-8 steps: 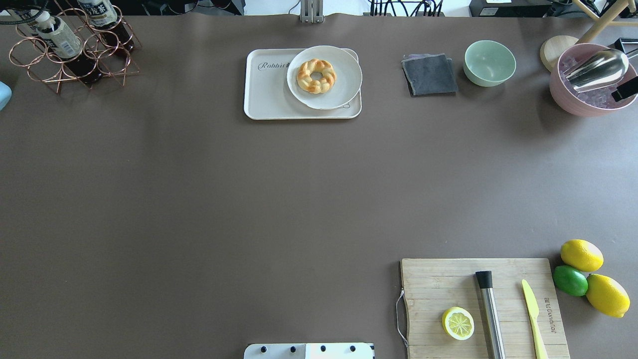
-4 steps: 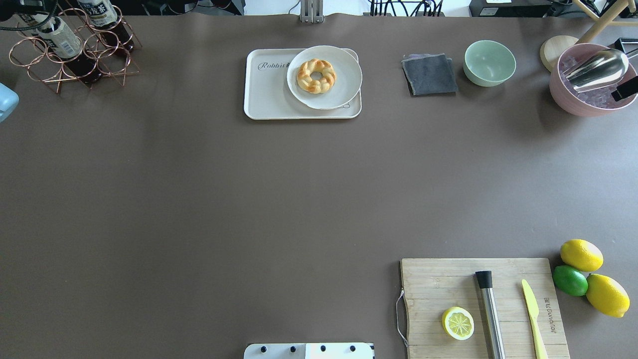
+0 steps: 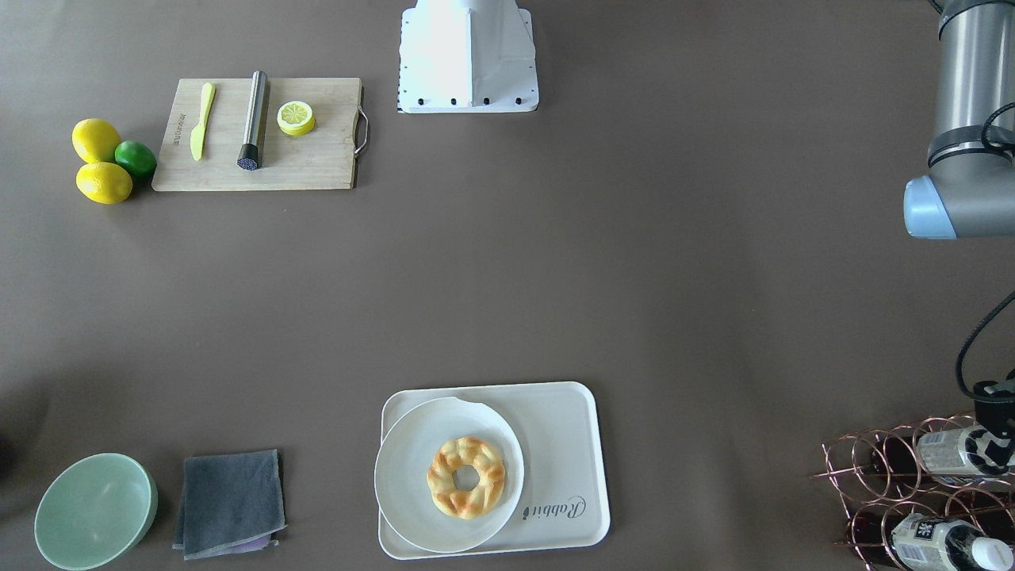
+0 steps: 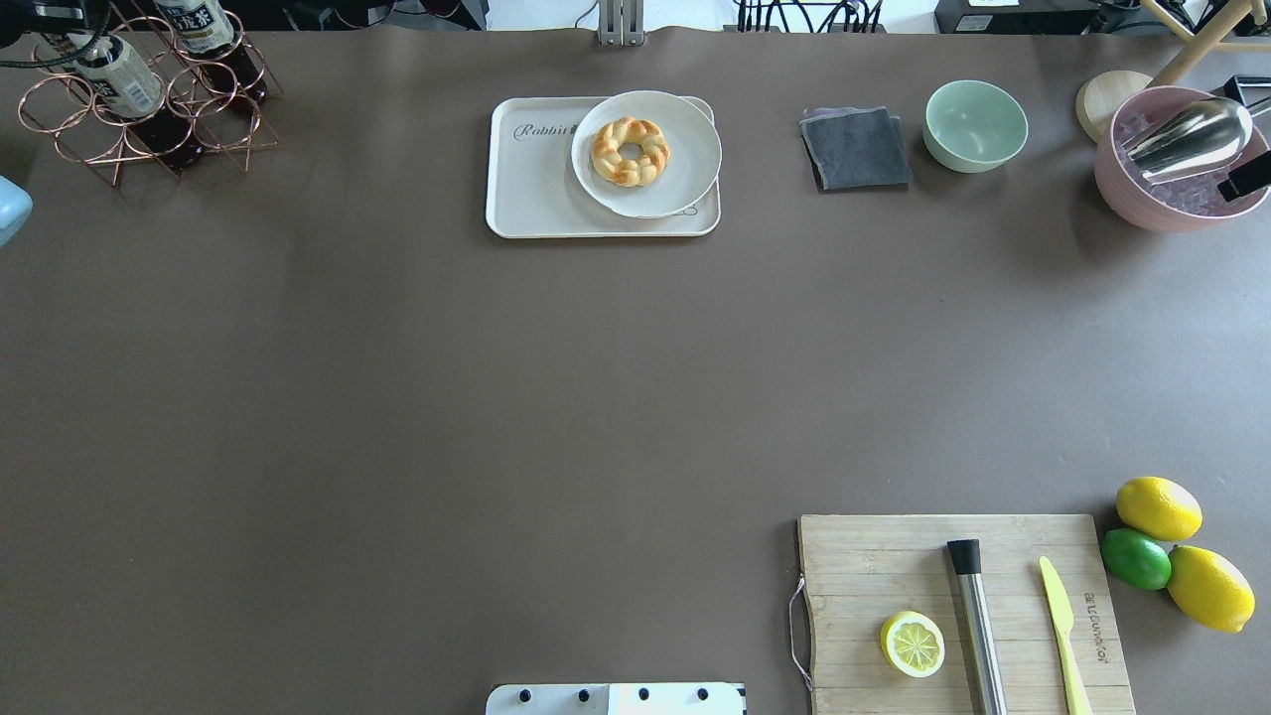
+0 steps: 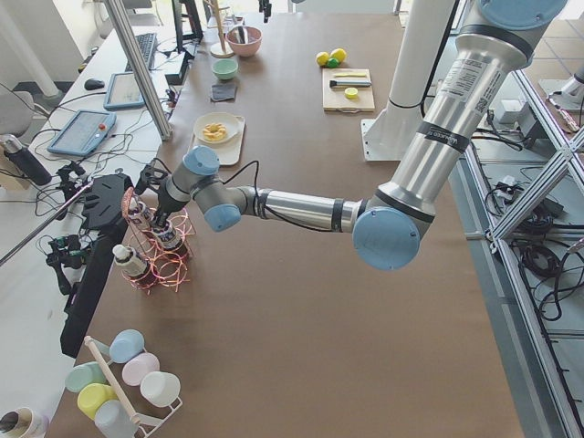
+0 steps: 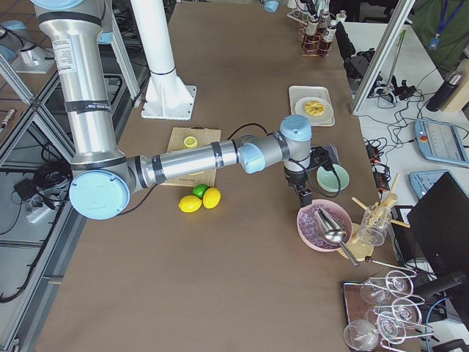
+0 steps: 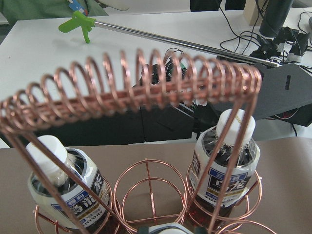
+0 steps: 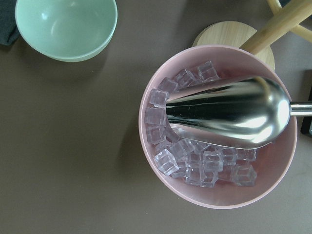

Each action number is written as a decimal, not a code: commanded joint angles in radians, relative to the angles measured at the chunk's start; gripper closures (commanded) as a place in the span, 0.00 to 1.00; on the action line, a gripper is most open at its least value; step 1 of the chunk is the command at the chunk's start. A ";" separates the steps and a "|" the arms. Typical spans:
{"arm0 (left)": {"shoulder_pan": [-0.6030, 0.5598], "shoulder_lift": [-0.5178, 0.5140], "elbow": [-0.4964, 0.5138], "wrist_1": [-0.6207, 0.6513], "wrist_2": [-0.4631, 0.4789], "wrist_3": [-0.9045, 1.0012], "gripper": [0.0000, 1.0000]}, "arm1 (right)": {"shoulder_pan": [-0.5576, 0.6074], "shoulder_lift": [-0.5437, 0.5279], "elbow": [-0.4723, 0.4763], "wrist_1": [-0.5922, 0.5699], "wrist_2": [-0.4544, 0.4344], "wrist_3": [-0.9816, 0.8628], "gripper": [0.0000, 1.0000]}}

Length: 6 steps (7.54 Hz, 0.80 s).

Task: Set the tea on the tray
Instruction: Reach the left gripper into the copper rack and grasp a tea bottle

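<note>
— Jaws first: can it be told whether the left jaws are spread or pressed together?
— It cannot. They are positioned at the cap end of the tea [image 3: 955,454], whose cap is hidden beneath them; no fingertip is caught by the left wrist camera.
— And the right jaws?
— Nothing can be told there either. They are held close over a pink bowl [image 8: 214,197] filled with ice cubes [image 8: 165,161] and a metal scoop [image 8: 229,117].
— What is seen nearest the robot's base?
— A wooden cutting board [image 4: 874,566] is laid on the table [image 4: 397,397], with a lemon half [image 4: 913,643] on it.
— And farther out?
— The tray [image 4: 531,189] is set near the far edge, its right part overlapped by a round plate [image 4: 685,149] bearing a ring pastry [image 4: 630,151]. The tea is lodged, tilted, in a copper wire rack [image 4: 99,149] at the far left corner, well apart from the tray, with a second bottle [image 4: 204,25] beside it.
</note>
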State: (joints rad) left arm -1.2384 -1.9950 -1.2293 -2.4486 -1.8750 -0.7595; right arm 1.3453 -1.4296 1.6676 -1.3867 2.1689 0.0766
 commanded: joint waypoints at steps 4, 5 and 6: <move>-0.055 0.039 -0.114 -0.009 -0.024 0.003 1.00 | 0.002 -0.005 0.004 0.000 0.000 -0.001 0.00; -0.096 0.039 -0.145 -0.009 -0.054 0.006 1.00 | 0.002 -0.005 0.004 0.000 0.000 -0.001 0.00; -0.120 0.039 -0.171 -0.009 -0.058 0.008 1.00 | 0.002 -0.003 0.003 0.000 0.000 -0.001 0.00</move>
State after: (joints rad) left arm -1.3097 -1.9577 -1.3538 -2.4577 -1.9104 -0.7549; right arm 1.3467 -1.4339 1.6714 -1.3867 2.1690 0.0753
